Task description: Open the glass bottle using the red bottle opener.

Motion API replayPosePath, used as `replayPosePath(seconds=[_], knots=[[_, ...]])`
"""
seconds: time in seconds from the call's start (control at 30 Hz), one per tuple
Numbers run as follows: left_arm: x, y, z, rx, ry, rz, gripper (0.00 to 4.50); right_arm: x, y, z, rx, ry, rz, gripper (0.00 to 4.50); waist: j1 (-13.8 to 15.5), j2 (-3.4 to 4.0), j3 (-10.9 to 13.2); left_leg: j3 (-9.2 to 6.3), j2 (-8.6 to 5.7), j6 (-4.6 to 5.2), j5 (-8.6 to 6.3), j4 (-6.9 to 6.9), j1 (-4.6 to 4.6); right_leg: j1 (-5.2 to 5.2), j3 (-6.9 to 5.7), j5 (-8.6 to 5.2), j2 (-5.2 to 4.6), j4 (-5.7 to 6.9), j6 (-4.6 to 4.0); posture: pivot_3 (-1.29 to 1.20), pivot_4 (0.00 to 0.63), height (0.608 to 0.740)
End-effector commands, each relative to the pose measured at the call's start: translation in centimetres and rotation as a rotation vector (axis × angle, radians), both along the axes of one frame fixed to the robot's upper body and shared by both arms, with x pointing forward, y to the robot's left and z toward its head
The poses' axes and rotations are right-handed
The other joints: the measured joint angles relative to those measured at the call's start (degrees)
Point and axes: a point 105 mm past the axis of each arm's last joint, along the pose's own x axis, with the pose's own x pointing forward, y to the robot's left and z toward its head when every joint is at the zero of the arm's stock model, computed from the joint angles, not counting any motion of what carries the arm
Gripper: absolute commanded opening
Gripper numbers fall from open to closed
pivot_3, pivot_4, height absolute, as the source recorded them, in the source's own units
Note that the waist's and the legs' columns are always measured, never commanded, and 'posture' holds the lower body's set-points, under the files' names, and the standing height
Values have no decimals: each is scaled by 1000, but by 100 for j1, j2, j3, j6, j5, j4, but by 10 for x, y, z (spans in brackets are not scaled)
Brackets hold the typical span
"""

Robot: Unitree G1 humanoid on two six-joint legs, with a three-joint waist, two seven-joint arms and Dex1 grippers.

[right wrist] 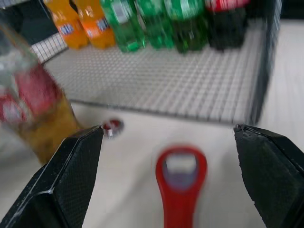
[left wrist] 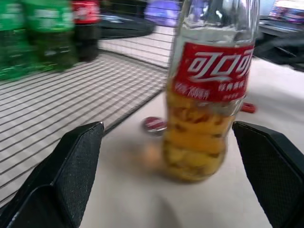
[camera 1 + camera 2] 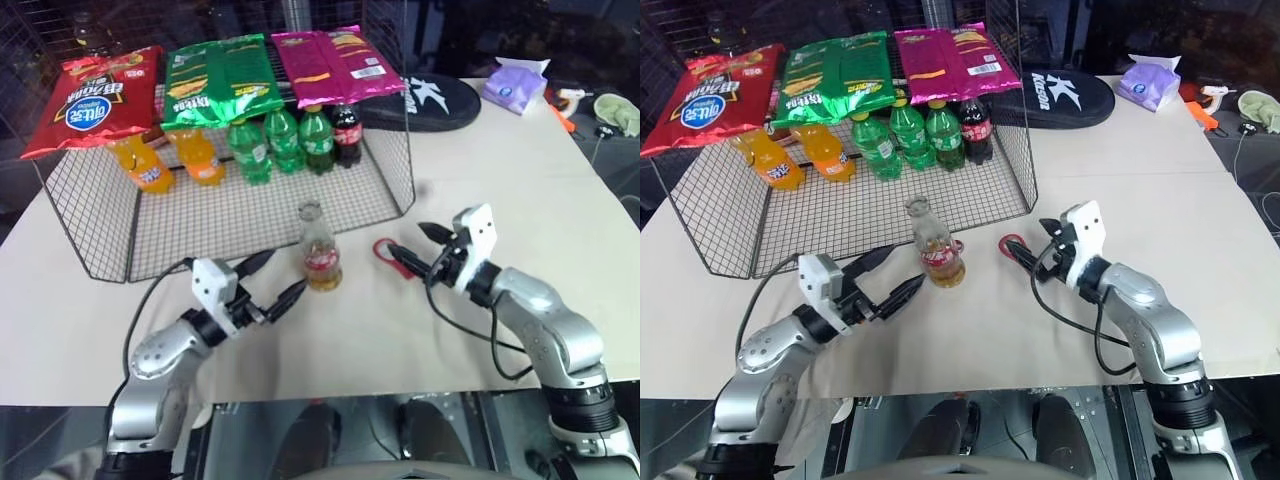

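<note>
Robot test bench: paper-covered table (image 3: 300, 340), wire rack (image 3: 250, 210) of staged snacks and soda bottles (image 3: 285, 140).

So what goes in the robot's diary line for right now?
glass bottle: upright on table, cap off beside it | red bottle opener: lying on table | left gripper: open, near bottle | right gripper: open, over opener

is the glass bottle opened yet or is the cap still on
Opened: the glass bottle stands upright with a bare mouth, and a small red cap lies on the table beside its base.
</note>
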Motion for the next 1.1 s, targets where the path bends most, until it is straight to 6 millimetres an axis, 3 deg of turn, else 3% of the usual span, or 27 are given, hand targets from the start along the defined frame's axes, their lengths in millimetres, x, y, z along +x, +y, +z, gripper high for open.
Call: replayPosePath(seconds=[0.03,0.3,0.6,0.77,0.93,1.1], knots=[[4,-5,2,23,-30,-27,4500,-3,18,18,13,-89,37,4439,-2,0,0,0,0,0,0,-1,-1,-1,0,0,0,0,0,0,150,740],[9,-11,3,26,-44,-56,4500,-3,28,18,17,-104,47,4439,0,0,0,0,-2,0,0,1,-2,-2,0,0,-1,0,0,0,150,740],[4,-9,2,22,-37,-56,4500,-5,19,12,14,-90,32,4439,-5,0,0,0,-2,0,0,1,-1,-3,1,0,-1,3,0,0,150,740],[-8,2,2,2,3,-46,4500,-23,-10,-4,-9,-70,41,4439,11,-1,-1,-1,-2,0,0,1,-3,-2,0,0,-3,0,0,0,150,740],[-21,14,-11,39,89,-14,4500,-42,-46,-27,-116,-50,27,4439,4,0,0,1,-1,2,-1,2,0,1,3,0,-5,1,0,0,150,740],[-28,36,-22,99,137,50,4500,-64,-95,-54,-235,-3,-8,4439,14,0,-2,5,4,13,-7,1,14,11,3,0,0,3,0,0,150,740]])
